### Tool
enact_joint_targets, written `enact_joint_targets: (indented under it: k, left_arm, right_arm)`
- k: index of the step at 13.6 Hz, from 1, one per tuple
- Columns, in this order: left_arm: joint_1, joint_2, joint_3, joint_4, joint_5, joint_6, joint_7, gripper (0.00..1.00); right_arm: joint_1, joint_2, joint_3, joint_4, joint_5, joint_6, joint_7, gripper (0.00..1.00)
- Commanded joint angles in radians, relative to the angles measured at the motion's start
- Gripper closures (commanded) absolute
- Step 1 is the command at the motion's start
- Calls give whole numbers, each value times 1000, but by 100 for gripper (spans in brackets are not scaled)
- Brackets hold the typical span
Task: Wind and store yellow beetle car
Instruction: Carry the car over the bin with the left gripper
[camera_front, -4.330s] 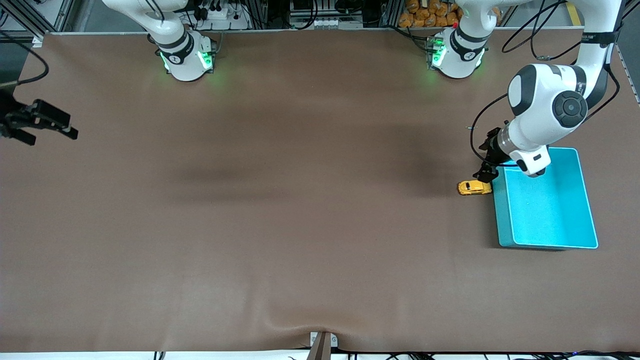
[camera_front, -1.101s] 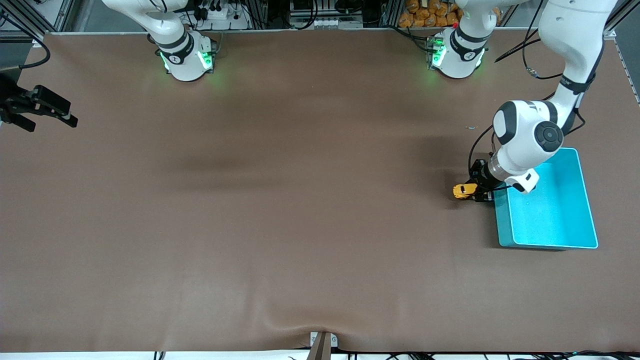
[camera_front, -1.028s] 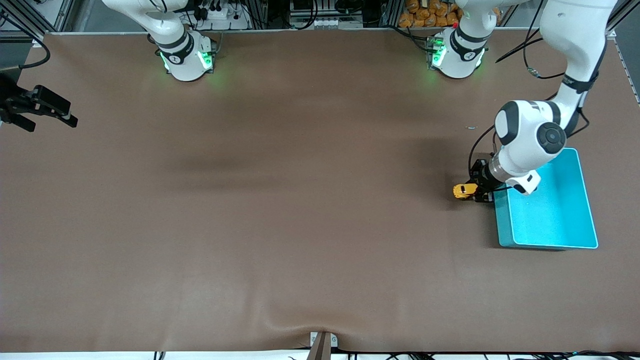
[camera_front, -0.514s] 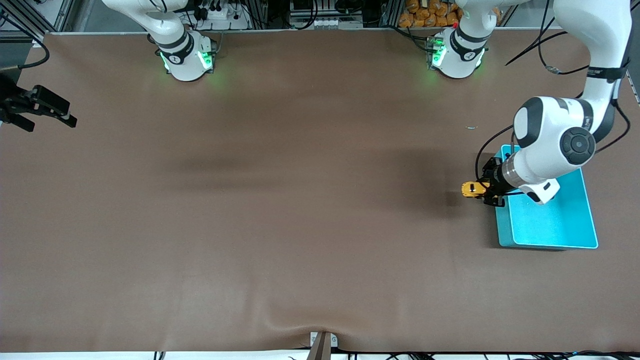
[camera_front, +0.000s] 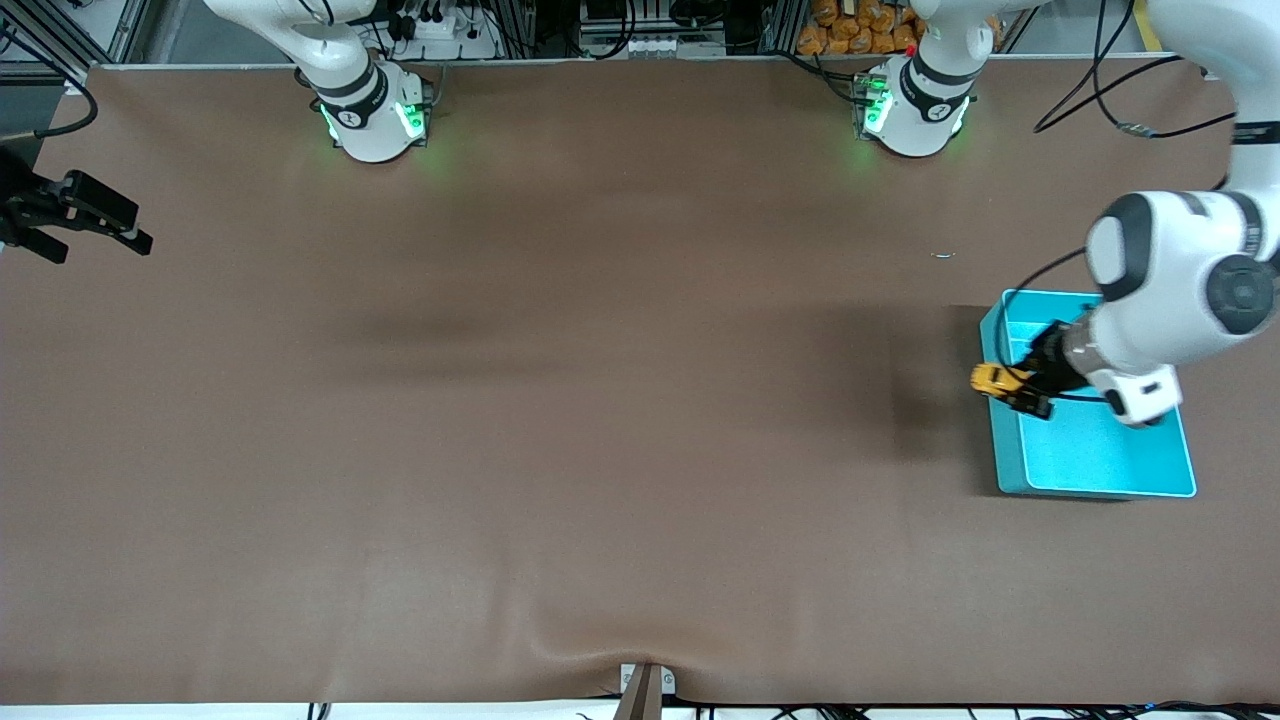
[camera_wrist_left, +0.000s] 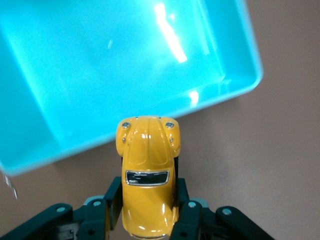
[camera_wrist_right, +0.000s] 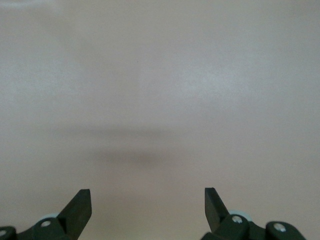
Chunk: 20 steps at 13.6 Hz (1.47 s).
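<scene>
My left gripper (camera_front: 1018, 386) is shut on the yellow beetle car (camera_front: 992, 379) and holds it in the air over the edge of the turquoise bin (camera_front: 1090, 450) that faces the right arm's end. In the left wrist view the car (camera_wrist_left: 147, 170) sits between the two fingers (camera_wrist_left: 111, 197), its nose over the bin's rim (camera_wrist_left: 235, 92). The bin holds nothing. My right gripper (camera_front: 100, 232) waits open and empty at the right arm's end of the table; its wrist view shows only bare brown table between the fingertips (camera_wrist_right: 82, 202).
The brown table cover (camera_front: 600, 400) has a wrinkle at its near edge. A tiny light scrap (camera_front: 942, 255) lies on the cover, farther from the front camera than the bin. Both arm bases (camera_front: 375, 115) stand along the table's back edge.
My left gripper closed on the car beside the bin, lifted it off the table and carried it toward the bin. The right arm has shifted a little toward the back of the table.
</scene>
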<state>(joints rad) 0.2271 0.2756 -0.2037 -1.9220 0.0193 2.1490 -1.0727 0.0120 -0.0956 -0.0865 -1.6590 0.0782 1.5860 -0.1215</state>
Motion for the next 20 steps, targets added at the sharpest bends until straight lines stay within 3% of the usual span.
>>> enact_joint_targets:
  k: [1,3,7,13,20]
  left_arm:
    - [32,108,-3,141,27,-24,167,100]
    - [66,143,-3,187,28,-21,274,100]
    - [87,133,-5,167,105,-24,494,100]
    - [164,68,-11,80,114,-23,871,100]
    - [167,-18,-16,-99,185,17,1083,100]
  right_arm:
    - [-6,-12,5,-2,-20,-1,19,0]
    - [-6,-12,7,-2,-23,-3,19,0]
    - [-6,-10,5,-2,-23,-4,19,0]
    - [-6,-10,7,-2,-23,-4,20,0]
    - [-17,-10,5,-4,-23,-4,19,0]
